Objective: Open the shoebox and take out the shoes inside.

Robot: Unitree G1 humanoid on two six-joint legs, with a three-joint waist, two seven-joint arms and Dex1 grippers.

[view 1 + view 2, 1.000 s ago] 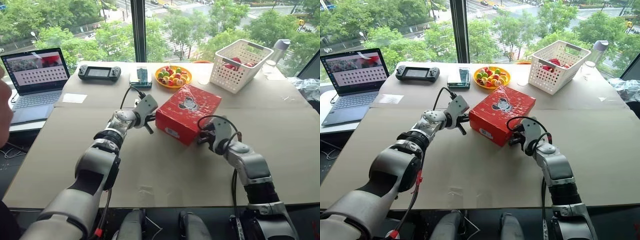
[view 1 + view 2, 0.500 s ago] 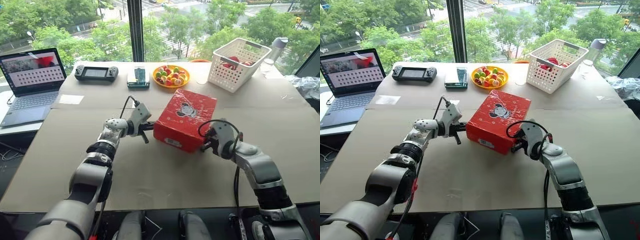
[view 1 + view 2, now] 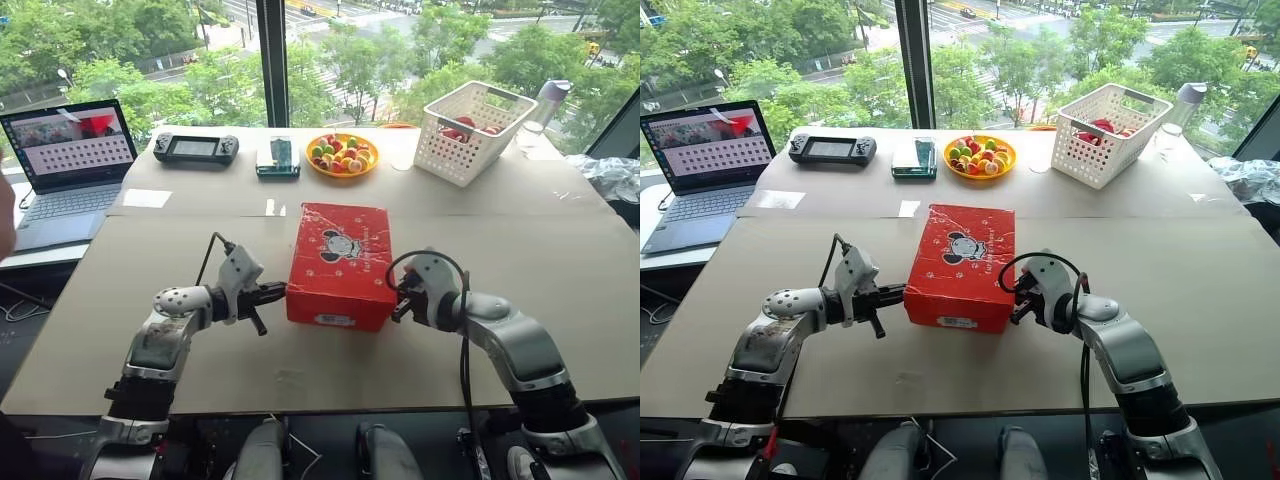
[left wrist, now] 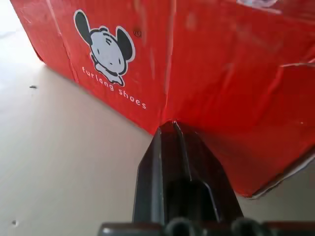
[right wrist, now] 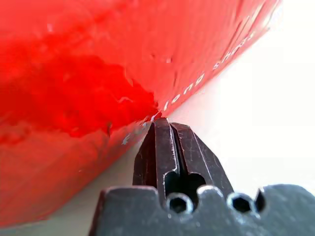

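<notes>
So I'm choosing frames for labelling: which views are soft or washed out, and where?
Right wrist view: the shoebox wall is a blurred red mass, its lettering smeared, the table beside it blown out to white. Left wrist view: the cartoon print is readable, but the box softens toward its far side. Head views: even daylight, shoebox crisp, faint shadows under it.

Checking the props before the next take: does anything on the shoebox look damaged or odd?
Yes. The shoebox shows wear: its red skin is torn and flaking on the side at the right gripper, and a bottom corner edge looks frayed near the left gripper. Its lid is shut and sits flat.
</notes>
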